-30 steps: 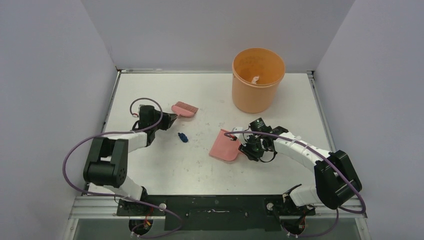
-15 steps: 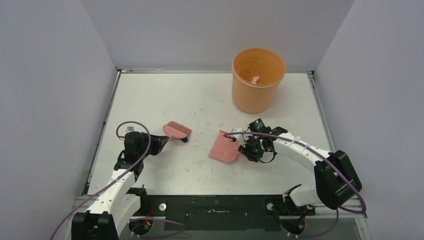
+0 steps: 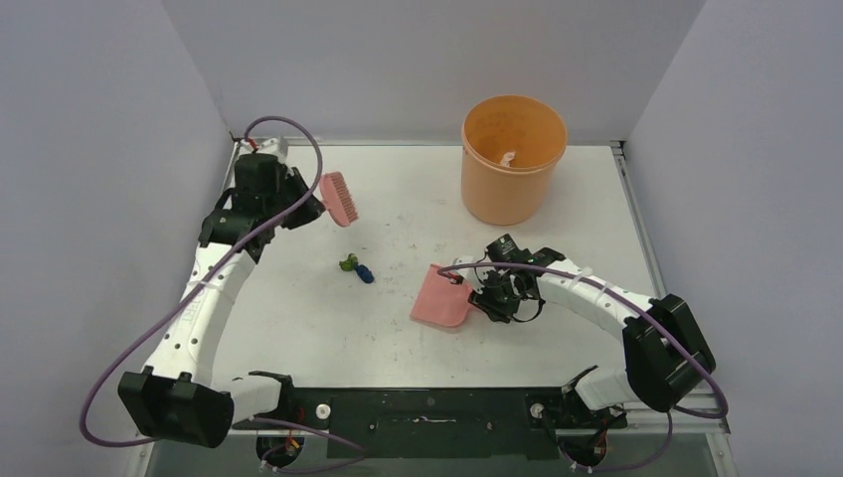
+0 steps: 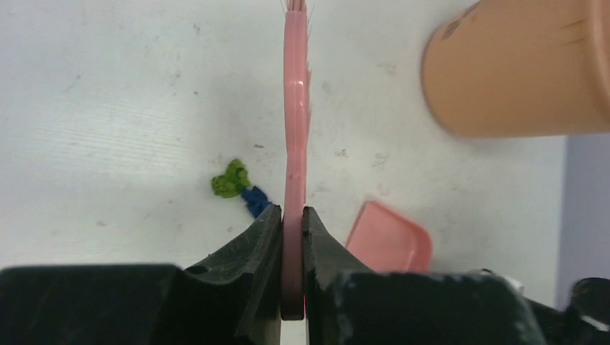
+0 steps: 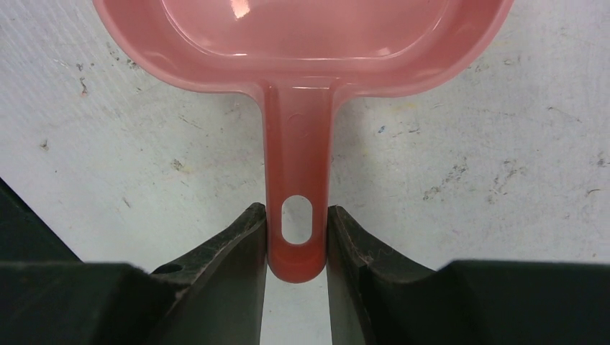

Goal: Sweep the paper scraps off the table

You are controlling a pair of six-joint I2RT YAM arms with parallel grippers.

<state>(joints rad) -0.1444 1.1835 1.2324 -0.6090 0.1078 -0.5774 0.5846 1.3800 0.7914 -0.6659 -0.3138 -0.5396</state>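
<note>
Overhead, pale walls (image 3: 418, 50) enclose the scuffed white table (image 3: 398, 199); left gripper (image 4: 292, 223) clamps the brush (image 4: 295, 108), right gripper (image 5: 297, 230) clamps the dustpan (image 5: 302, 43).

Orange bucket (image 3: 509, 194), upright, at the far right; pink brush (image 3: 338, 199), far left; pink dustpan (image 3: 440, 298), nearer, below the bucket.

Glossy pink plastic dustpan (image 5: 302, 43); matt, scuffed white table (image 3: 328, 328) (crumpled paper scraps (image 4: 230, 180))

L gripper (image 4: 291, 215) raised far-left, pinching brush (image 4: 295, 108); R gripper (image 5: 296, 215) low mid-table, pinching dustpan (image 5: 298, 43).
</note>
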